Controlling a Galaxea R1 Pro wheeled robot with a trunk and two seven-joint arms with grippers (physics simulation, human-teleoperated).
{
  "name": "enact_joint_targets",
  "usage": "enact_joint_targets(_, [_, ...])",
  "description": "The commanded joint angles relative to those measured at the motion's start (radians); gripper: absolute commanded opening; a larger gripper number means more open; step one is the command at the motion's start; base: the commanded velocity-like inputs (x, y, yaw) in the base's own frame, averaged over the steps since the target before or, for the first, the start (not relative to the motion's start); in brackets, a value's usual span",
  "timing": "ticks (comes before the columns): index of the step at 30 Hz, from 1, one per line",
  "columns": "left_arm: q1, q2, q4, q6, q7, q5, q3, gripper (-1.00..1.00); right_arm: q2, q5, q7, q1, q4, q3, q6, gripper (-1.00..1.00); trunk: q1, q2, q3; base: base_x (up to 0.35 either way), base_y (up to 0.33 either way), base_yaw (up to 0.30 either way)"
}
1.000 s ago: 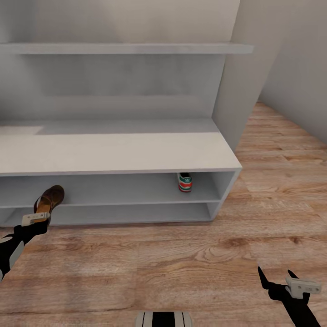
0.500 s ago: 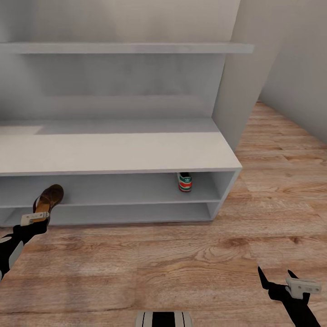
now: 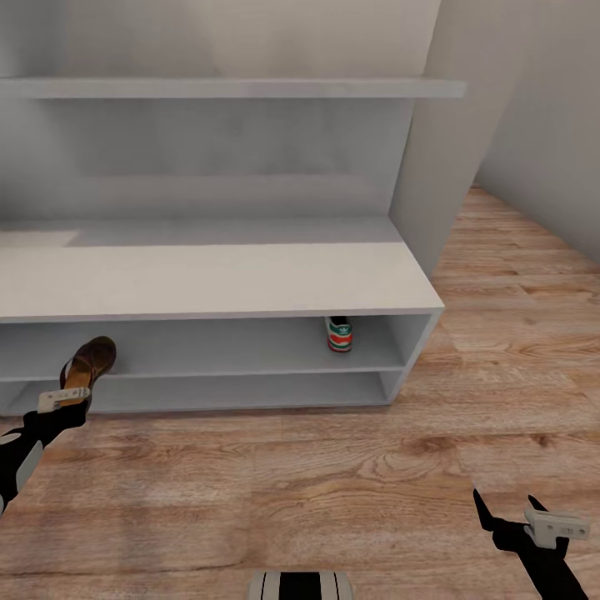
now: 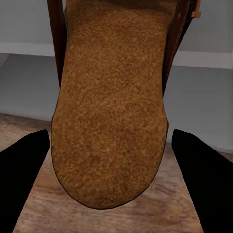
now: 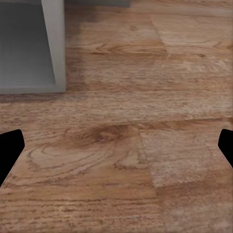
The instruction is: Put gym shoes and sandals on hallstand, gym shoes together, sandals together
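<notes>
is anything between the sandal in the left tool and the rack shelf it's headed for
Nothing visible. The sandal held by the left tool hangs at the open front of the hallstand, by its upper shelf. The one gym shoe sits far along that shelf.

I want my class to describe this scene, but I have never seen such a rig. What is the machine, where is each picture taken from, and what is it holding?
It is a simulated two-armed robot on wheels. The head view looks down from its head at a grey shoe rack on a wooden floor. The other two pictures come from cameras near each gripper, looking along its fingers. The left gripper holds a brown sandal in front of the rack's upper shelf; the left wrist view shows the sandal's tan footbed up close between the dark fingers. The right gripper is open and empty, low over the floor. One gym shoe already stands on the upper shelf, near its right end.
</notes>
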State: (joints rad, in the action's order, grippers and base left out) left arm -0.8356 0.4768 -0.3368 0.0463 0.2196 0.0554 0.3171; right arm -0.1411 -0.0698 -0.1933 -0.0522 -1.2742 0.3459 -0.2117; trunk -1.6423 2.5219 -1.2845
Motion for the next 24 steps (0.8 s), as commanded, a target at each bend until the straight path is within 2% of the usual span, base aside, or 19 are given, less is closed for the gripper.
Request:
enact_joint_targets(1, [0.0, 0.0, 0.0, 0.0, 0.0, 0.0, 0.0, -1.0, 0.0, 0.0, 0.0, 0.0, 0.0, 0.0, 0.0, 1.0, 0.0, 0.0, 0.0, 0.0, 0.0, 0.0])
enact_joint_targets(24, [0.0, -0.004, 0.0, 0.0, 0.0, 0.001, -0.006, -1.0, 0.0, -0.002, 0.0, 0.0, 0.0, 0.001, 0.0, 1.0, 0.0, 0.0, 0.0, 0.008, 0.0, 0.0])
